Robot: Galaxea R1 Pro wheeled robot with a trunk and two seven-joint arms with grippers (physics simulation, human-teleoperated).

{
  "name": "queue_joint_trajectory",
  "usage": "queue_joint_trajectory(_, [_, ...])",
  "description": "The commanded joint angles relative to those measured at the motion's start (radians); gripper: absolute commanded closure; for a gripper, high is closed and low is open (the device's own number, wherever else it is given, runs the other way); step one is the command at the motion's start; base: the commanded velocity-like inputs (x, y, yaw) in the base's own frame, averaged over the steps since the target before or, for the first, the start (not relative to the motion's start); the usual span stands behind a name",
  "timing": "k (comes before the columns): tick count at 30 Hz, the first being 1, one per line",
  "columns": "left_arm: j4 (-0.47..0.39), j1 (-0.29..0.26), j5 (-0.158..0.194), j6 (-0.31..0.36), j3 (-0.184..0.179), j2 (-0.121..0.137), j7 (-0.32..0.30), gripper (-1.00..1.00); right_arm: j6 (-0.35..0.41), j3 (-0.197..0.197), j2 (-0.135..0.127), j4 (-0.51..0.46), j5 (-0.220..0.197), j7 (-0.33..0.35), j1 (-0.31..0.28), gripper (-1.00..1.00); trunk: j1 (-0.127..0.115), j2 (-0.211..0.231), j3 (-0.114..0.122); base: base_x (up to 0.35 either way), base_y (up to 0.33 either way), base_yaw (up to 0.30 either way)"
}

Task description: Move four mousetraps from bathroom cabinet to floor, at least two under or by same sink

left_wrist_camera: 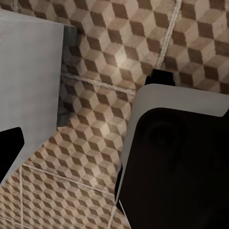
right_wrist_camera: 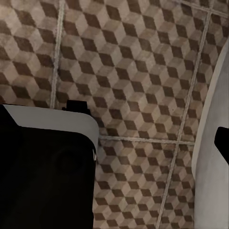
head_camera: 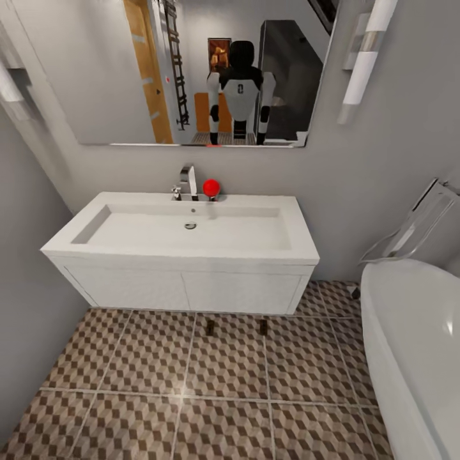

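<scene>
Two mousetraps, tiny dark boards (head_camera: 209, 327) (head_camera: 262, 326), lie on the cube-patterned bathroom floor (head_camera: 223, 377) right at the front foot of the white vanity, under the sink's (head_camera: 128, 239) front edge. The wide basin carries a chrome tap (head_camera: 187, 181). The cabinet is in view. In the left wrist view a dark fingertip (left_wrist_camera: 9, 148) shows in front of a grey-white cabinet on the floor tiles (left_wrist_camera: 95, 133). The right wrist view has a matching dark fingertip (right_wrist_camera: 222, 138) over tiles (right_wrist_camera: 133, 71). Nothing shows held at either one.
A red ball (head_camera: 211, 187) sits beside the tap. A white bathtub (head_camera: 415, 345) fills the right side, grey walls close in at the left and behind. The mirror (head_camera: 128, 70) reflects my body. My own dark, white-edged body part (left_wrist_camera: 176, 167) (right_wrist_camera: 43, 176) crowds both wrist views.
</scene>
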Motion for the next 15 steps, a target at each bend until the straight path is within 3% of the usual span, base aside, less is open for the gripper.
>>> queue_joint_trajectory(1, [0.000, 0.000, 0.000, 0.000, 0.000, 0.000, 0.000, -1.00, 0.000, 0.000, -0.001, 0.000, 0.000, 0.000, 0.000, -1.00, 0.000, 0.000, 0.001, 0.000, 0.000, 0.139])
queue_joint_trajectory(15, [0.000, 0.000, 0.000, 0.000, 0.000, 0.000, 0.000, -1.00, -0.001, 0.000, -0.002, 0.000, -0.001, 0.001, 0.000, -1.00, 0.000, 0.000, 0.023, 0.000, 0.000, 0.052])
